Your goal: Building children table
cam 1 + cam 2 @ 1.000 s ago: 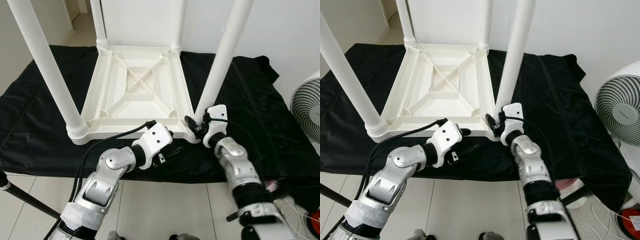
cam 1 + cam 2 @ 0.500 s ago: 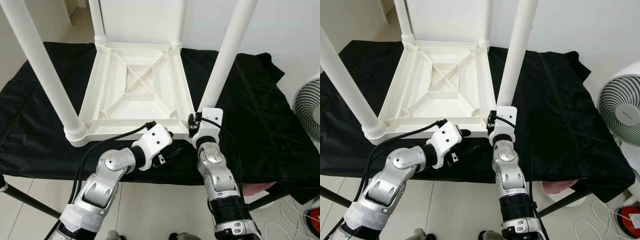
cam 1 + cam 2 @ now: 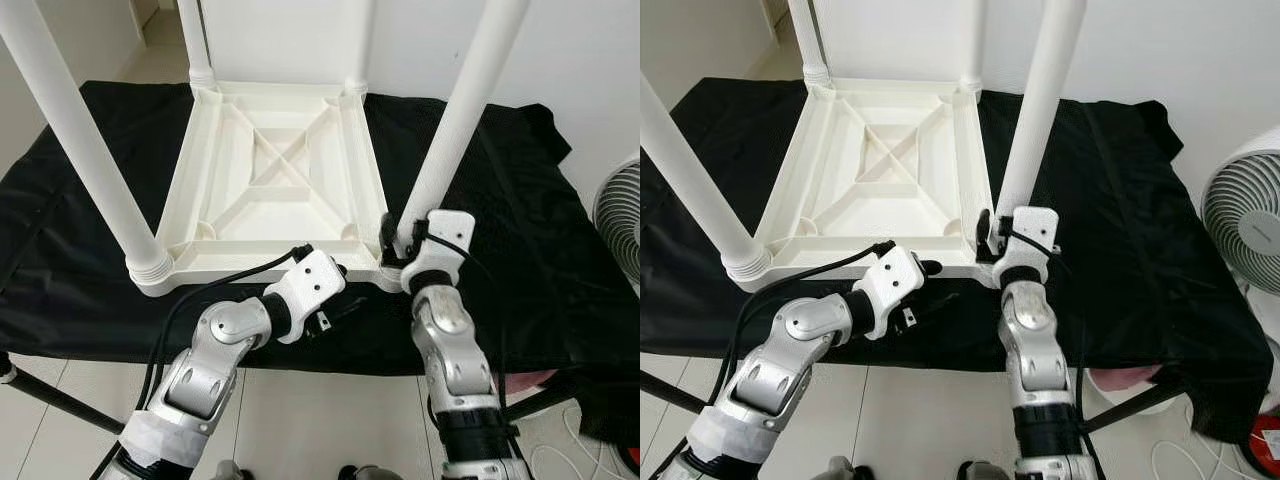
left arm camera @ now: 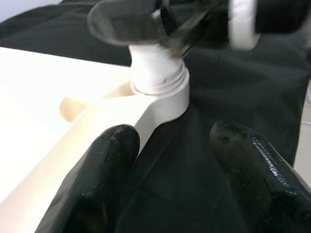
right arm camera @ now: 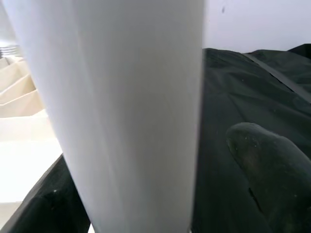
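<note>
The white children's table [image 3: 250, 262] lies upside down on a black cloth [image 3: 530, 230], its four legs pointing up. My right gripper [image 3: 392, 245] is at the base of the near-right leg [image 3: 450, 130], open around it; in the right wrist view the leg [image 5: 131, 111] stands between the fingers [image 5: 272, 170]. My left gripper [image 3: 345, 305] hovers low at the table's front edge, just left of that corner. It is open, and in the left wrist view its fingers [image 4: 97, 179] straddle the cloth below the leg's threaded socket [image 4: 160, 87].
A white fan [image 3: 620, 225] stands at the right past the cloth's edge. The near-left leg [image 3: 80, 140] rises tall at the left. A black pole [image 3: 40, 400] crosses the tiled floor at the lower left. A wall stands behind the table.
My right forearm swung in toward the middle, then slightly back out to the right, with its gripper staying at the leg's base. The left arm has stayed put.
</note>
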Robot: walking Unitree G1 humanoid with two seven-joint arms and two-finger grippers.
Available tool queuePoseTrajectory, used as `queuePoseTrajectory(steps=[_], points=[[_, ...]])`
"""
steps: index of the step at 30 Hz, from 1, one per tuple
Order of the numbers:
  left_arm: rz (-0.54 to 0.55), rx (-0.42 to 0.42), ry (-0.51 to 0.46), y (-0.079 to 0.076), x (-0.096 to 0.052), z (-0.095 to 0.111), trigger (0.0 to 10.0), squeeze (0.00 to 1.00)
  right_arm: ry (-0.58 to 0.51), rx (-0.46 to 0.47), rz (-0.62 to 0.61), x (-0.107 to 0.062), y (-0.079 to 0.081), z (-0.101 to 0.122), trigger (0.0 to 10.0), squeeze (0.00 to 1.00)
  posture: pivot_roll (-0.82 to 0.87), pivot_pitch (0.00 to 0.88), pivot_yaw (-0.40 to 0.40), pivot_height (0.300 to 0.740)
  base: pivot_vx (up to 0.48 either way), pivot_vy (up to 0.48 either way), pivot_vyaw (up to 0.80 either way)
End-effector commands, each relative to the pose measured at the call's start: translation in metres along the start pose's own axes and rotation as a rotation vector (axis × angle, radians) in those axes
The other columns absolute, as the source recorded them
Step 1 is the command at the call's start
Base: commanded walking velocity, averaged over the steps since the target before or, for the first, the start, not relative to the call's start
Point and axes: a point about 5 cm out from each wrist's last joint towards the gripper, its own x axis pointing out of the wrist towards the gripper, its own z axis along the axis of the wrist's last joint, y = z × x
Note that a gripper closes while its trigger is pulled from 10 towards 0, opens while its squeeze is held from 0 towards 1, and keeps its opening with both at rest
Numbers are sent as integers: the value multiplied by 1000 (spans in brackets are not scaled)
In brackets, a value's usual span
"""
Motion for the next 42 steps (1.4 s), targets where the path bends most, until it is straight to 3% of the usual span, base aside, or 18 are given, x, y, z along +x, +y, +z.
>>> queuePoseTrajectory(steps=[1,8,11,18,36,42], points=[[103,6,29,4,4,-5,10000,0,-33,-2,16,-6,-5,4,10000,0,-101,89,-9,740,0,0,0],[143,51,80,12,8,-10,10000,0,-41,22,87,-19,-11,4,10000,0,-121,88,2,740,0,0,0],[192,63,91,25,7,-10,10000,0,-34,50,123,-30,-18,3,10000,0,-137,89,16,740,0,0,0],[228,80,99,37,8,-10,10000,0,-10,11,158,-46,-27,-6,10000,0,-150,93,29,740,0,0,0],[354,65,262,61,4,-38,10000,0,25,17,165,-53,-26,-13,10000,0,-153,94,34,740,0,0,0],[438,26,334,71,-1,-49,10000,0,23,21,164,-51,-22,-14,10000,0,-153,94,34,740,0,0,0]])
